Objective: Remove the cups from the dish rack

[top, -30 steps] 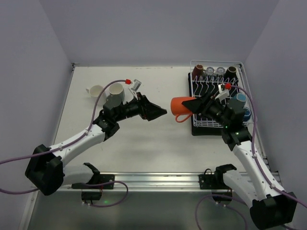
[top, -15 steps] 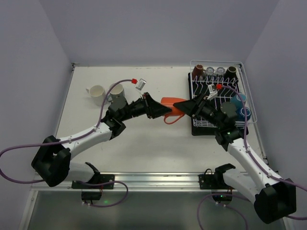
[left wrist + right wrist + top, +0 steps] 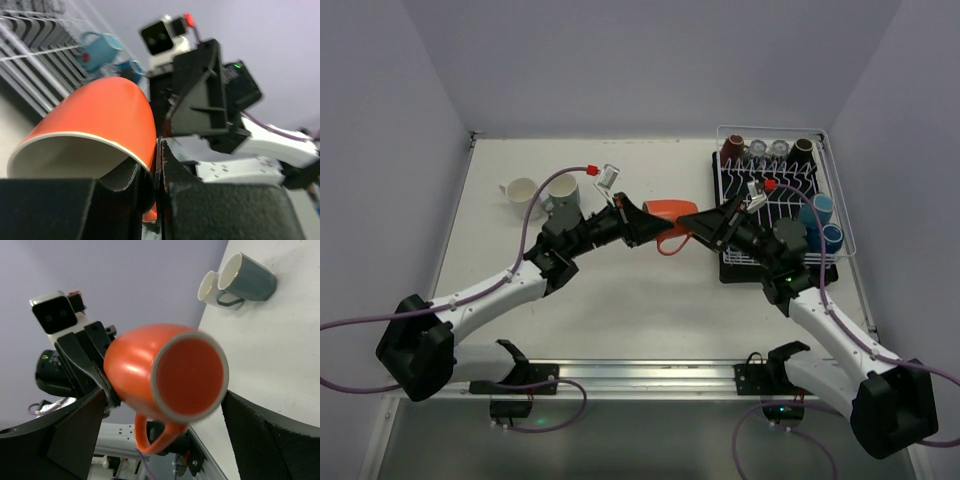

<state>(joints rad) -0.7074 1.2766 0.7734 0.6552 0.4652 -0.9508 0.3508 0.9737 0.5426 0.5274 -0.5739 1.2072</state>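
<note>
While it hangs on its side above the desk (image 3: 620,300), just left of the dish rack (image 3: 732,185), the orange mug (image 3: 665,211) sits between the two arms, mouth towards the left arm, base towards the right arm, handle pointing towards the front edge of the desk. Left pincer (image 3: 155,155): closed on the mug's rim, one finger inside the mouth, the other against the outer wall, the orange wall nipped between them. Right pincer (image 3: 698,222): jaws spread wide to either side of the mug's base, neither finger seen to press on it, holding nothing. Dish rack: white wire, at the right side of the desk, seated on a black drip tray (image 3: 740,270). Contents, far row: two dark brown cups (image 3: 732,147) at the ends, two clear glasses (image 3: 757,149) between them. Contents, right side: light blue cup (image 3: 817,207), with a blue cup (image 3: 832,237) just nearer than it. Desk, far left: grey mug (image 3: 247,277) and cream mug (image 3: 210,285) standing just beside each other, mouths up, well apart from the rack; the left arm partly hides the grey one from overhead. Whether these two touch cannot be told.
</note>
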